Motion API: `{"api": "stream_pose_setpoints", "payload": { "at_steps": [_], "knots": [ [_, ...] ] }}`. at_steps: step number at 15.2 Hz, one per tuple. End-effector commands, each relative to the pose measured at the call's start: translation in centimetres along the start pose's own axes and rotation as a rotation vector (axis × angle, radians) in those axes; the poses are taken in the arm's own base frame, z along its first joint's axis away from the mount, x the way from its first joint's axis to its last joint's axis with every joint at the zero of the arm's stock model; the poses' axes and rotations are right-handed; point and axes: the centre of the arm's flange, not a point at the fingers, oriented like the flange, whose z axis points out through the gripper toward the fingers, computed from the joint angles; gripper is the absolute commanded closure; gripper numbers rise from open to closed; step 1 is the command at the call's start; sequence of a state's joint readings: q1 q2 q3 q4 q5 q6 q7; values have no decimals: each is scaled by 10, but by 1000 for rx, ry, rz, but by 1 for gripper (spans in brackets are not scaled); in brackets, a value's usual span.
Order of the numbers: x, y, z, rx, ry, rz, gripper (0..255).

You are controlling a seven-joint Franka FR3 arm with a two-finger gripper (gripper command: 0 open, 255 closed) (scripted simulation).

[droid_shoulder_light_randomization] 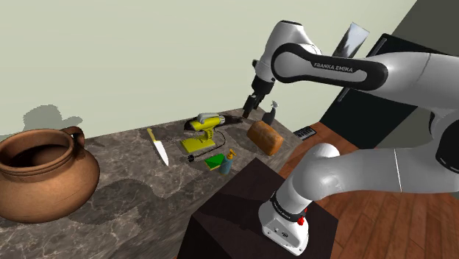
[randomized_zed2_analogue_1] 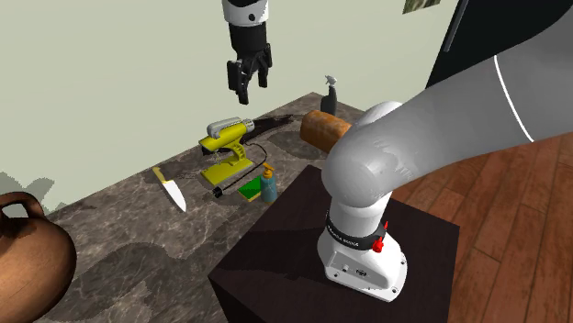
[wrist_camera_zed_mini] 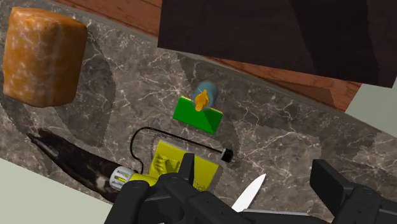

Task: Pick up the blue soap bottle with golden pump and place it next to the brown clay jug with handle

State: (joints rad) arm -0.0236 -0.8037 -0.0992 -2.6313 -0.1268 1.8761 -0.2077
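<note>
Blue soap bottle beside green block; jug cut off

A: How many bottles stand on the counter?
B: Two: one blue soap bottle with a golden pump, and one grey spray bottle.
A: And the rest?
B: One of each: brown jug, knife, yellow drill, green block, brown loaf.

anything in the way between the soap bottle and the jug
Only a knife lies flat on the counter between the soap bottle and the jug; a lifted bottle should clear it. The drill sits back from that line.
</note>
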Motion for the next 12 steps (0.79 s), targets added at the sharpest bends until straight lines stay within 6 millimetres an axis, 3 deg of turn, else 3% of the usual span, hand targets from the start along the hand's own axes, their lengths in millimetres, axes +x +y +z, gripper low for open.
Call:
{"api": "stream_pose_setpoints", "payload": {
  "at_steps": [1,12],
  "knots": [
    [4,5,27,4,-1,0,0],
    [9,39,168,26,-14,-1,0]
  ]
}}
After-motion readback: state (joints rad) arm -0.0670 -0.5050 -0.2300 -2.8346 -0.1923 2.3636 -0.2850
